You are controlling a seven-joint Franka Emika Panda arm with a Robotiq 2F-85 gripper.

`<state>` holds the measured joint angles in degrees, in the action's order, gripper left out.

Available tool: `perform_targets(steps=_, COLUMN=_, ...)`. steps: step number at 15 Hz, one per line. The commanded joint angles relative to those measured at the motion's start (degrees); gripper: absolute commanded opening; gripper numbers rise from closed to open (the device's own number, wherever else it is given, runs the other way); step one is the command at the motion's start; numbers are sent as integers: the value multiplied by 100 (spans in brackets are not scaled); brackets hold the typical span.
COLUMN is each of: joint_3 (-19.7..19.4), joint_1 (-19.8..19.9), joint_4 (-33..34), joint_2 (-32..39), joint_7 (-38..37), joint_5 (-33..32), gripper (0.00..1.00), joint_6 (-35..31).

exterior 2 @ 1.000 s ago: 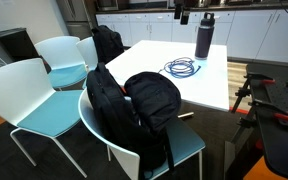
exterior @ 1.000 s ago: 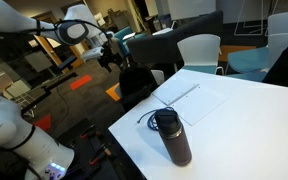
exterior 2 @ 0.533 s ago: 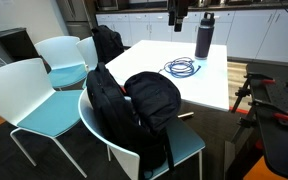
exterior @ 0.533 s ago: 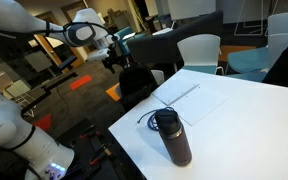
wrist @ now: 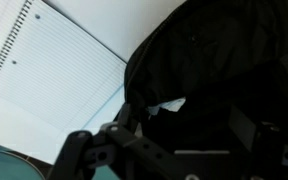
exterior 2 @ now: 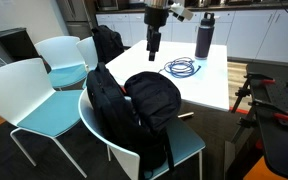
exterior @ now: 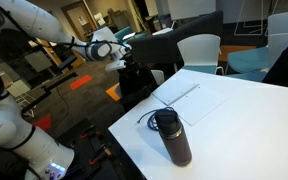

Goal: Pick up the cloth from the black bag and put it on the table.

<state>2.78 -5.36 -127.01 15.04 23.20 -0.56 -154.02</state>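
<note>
Wrist view – the gripper [wrist: 134, 150] looks down on the black bag [wrist: 224, 60], nothing lifted yet.
At the left lies a lined notepad [wrist: 44, 70] on the table [wrist: 134, 30]. Towards the middle a small pale patch, probably the cloth [wrist: 169, 103], shows in the bag's dark opening, and the bag fills the right. In an exterior view the gripper [exterior 2: 154, 48] has come down and across from the top edge, where it was a second ago, to hang just above the bag [exterior 2: 154, 100] – the approach looks nearly done and the grasp comes next. The claw's fingers are blurred and dark against the bag, but they stand fully open, and nothing seems held.
</note>
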Motion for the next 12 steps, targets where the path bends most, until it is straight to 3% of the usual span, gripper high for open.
perform_targets(steps=1, joint_3=388, joint_1=180, joint_4=860, joint_2=1129, joint_7=171, joint_5=-80, gripper=100, joint_6=-255)
perform_targets(steps=6, joint_3=555, joint_1=178, joint_4=1701, joint_2=2097, joint_7=245, joint_5=-593, gripper=100, joint_6=-168)
perform_targets(steps=12, joint_3=646, joint_1=205, joint_4=2296, joint_2=2765, joint_7=456, joint_5=-1031, gripper=100, joint_6=-134)
